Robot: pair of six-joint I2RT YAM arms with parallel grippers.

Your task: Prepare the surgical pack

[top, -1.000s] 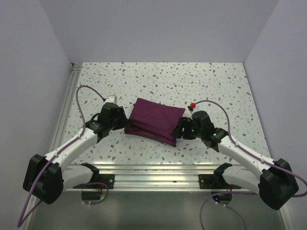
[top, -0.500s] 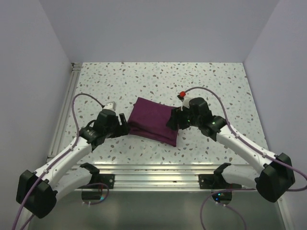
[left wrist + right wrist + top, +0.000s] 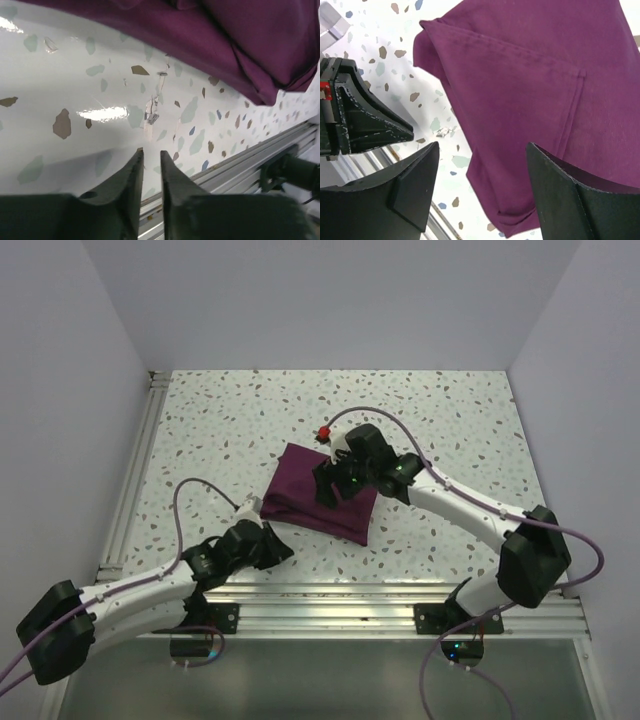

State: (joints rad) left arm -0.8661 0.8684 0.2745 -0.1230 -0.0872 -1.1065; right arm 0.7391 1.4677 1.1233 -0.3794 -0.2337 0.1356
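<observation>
Right claw (image 3: 481, 146) gape, wrist-view only

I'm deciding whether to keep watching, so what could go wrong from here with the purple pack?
The right gripper hangs open over the surgical pack; closing on the top layer alone could pull the fold open. The left gripper, nearly shut and low over the table, sits by the pack's near corner, so the two arms could bump there.

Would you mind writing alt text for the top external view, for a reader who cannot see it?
A folded maroon surgical pack lies on a speckled table; the right gripper is over its middle, the left gripper just off its near-left corner.
</observation>
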